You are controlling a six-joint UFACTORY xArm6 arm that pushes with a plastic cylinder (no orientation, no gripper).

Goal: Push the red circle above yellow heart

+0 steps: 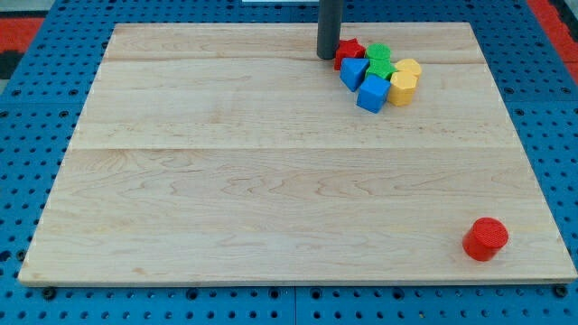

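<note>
The red circle (pixel 486 238) is a short red cylinder lying alone near the board's bottom right corner. The yellow blocks sit in a cluster at the view's top right: one yellow block (pixel 408 69) with a second yellow block (pixel 402 88) just below it; which is the heart I cannot tell. My tip (pixel 326 56) rests on the board at the cluster's left edge, right beside a red block (pixel 349 50). The tip is far from the red circle, which lies well down and to the right.
The cluster also holds two green blocks (pixel 379 60), a blue block (pixel 353 72) and a blue cube (pixel 372 93). The wooden board (pixel 226 171) lies on a blue pegboard; its right edge runs close to the red circle.
</note>
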